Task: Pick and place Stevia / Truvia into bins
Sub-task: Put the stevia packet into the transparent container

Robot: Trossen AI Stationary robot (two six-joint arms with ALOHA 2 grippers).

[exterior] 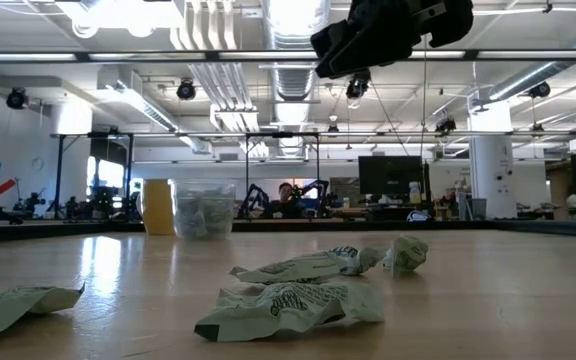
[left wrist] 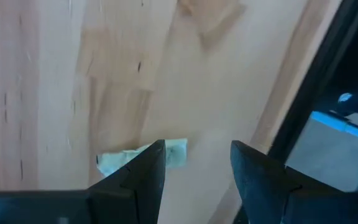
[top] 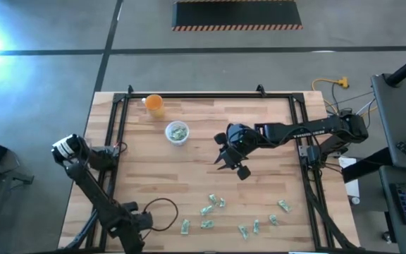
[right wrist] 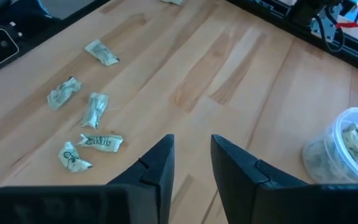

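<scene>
The right end effector (top: 230, 159) hangs above the middle of the desk (top: 259, 204), off the surface, its two fingers (right wrist: 160, 163) a narrow gap apart with nothing between them. The clear cup (top: 177, 132), already holding several sachets, stands near it, toward the far edge of the desk and to the side of the left arm; in the right wrist view the same cup (right wrist: 347, 152) sits just beyond the fingers to one side. The loose Stevia sachets (top: 213, 204) lie scattered on the wood nearer the front edge than this end effector, well apart from it, about ten of them in a loose band; four or five show in the right wrist view (right wrist: 95, 112), crumpled and lying flat.

The left end effector (left wrist: 197, 171) is low at the front left corner of the desk, fingers spread with nothing gripped. One sachet (left wrist: 138, 158) lies on the wood just beyond it, partly hidden behind one finger.

An orange cup (top: 154, 105) stands farther from the right end effector than the clear cup, close to the far edge. The desk is pale wooden planking inside a black metal frame (top: 210, 97).

In the low view the crumpled sachets (exterior: 298, 300) lie in the foreground, and behind the desk is a large hall with ceiling ducts, lights and workstations.
</scene>
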